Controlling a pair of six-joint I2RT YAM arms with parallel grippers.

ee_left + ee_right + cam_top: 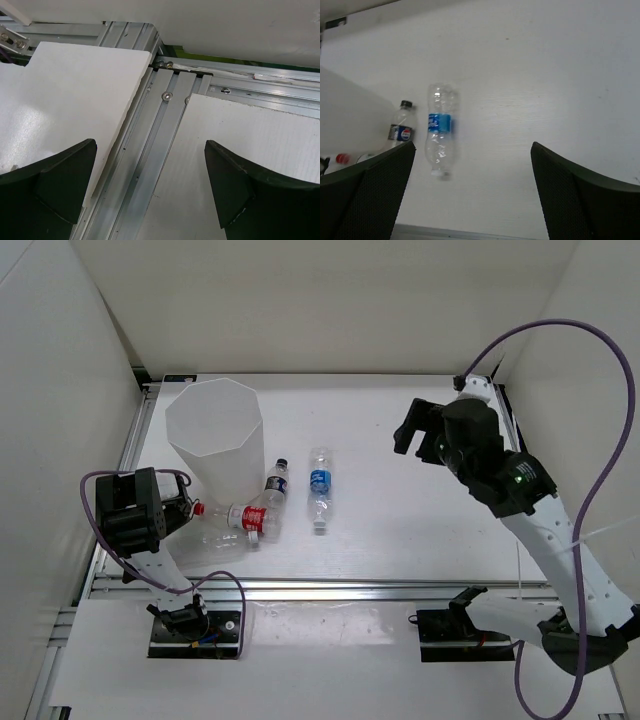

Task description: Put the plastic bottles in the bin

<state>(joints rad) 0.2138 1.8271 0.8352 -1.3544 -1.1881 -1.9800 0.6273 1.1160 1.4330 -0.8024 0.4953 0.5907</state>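
My left pincer (150, 145) hangs released and empty left of the bin (213, 430), ready, I judge, for the red-capped bottle (218, 517) at the bin's foot. The dark-capped bottle (276, 483) lies just right of the bin, and the blue-labelled bottle (439, 131) lies farther right on the worktop (400, 520). My right pincer (472, 150), well right of the bin, gapes empty.

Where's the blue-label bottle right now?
Blue-label bottle lies on its side near the top view's centre, just right of the dark-capped bottle beside the bin.
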